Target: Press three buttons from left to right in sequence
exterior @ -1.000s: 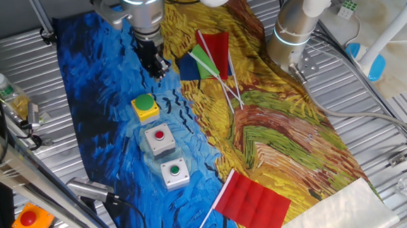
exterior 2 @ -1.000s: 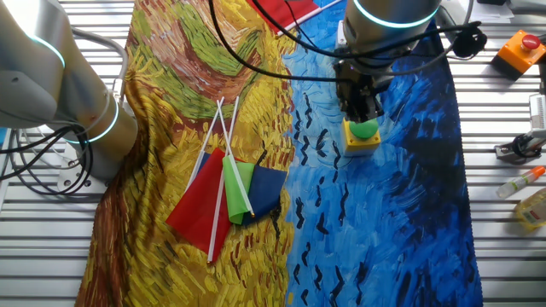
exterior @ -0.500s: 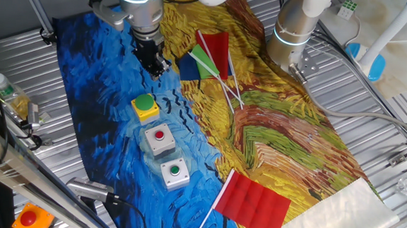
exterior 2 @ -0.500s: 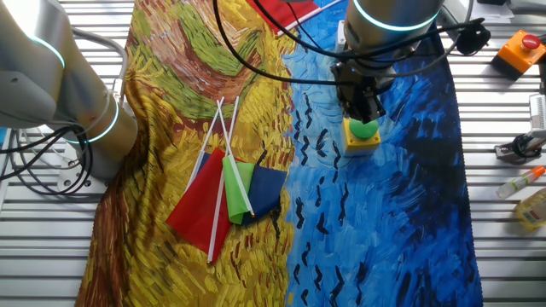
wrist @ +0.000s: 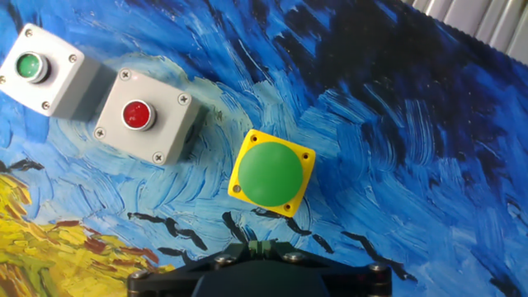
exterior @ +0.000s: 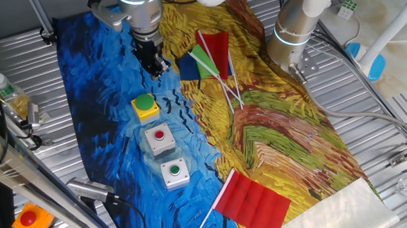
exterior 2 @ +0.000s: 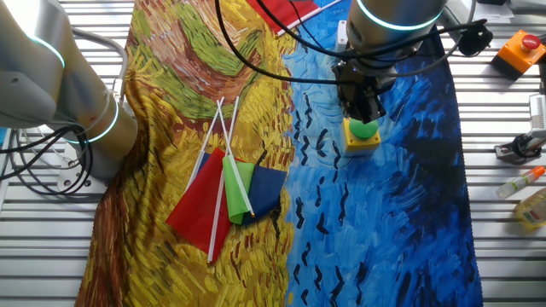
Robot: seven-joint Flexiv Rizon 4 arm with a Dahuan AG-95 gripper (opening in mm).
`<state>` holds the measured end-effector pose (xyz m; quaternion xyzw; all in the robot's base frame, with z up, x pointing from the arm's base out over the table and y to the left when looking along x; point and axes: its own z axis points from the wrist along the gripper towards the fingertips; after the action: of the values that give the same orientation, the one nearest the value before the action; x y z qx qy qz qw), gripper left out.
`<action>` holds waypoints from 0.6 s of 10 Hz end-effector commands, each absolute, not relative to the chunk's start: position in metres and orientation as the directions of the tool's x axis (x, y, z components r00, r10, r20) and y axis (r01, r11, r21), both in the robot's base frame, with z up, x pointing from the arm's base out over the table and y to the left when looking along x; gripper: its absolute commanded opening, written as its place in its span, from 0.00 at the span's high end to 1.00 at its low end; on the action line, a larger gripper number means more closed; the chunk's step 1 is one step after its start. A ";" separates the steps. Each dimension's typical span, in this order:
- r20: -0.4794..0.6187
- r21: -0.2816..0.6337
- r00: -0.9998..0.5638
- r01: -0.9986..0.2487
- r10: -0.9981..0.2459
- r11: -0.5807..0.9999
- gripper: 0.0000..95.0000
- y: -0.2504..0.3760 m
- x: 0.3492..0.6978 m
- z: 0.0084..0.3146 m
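Painted cloth (exterior: pixel 106 87), square yellow box (wrist: pixel 271 172), glossy green dome, grey boxes (wrist: pixel 147 115).

Bright, even overhead light in all my views; shadows soft, short. Fixed cams sharp, colours saturated on painted cloth (exterior: pixel 210 128). Mild glare on metal table slats (exterior 2: pixel 503 256). My hand cam: grey box w/ green cap (wrist: pixel 37 70) slightly soft at far-left edge, bottom housing dark.

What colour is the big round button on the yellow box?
Green. The dome cap sits on the yellow box, clearest in the hand view.
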<state>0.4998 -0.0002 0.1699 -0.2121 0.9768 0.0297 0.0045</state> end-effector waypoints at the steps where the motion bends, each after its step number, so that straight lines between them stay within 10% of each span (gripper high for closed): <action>1: -0.019 0.058 -0.911 -0.413 -0.413 0.909 1.00 0.000 0.500 0.170; 6: -0.018 0.047 -0.919 -0.394 -0.394 0.918 1.00 0.002 0.502 0.169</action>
<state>0.5017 0.0027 0.1705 -0.2011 0.9792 0.0259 0.0033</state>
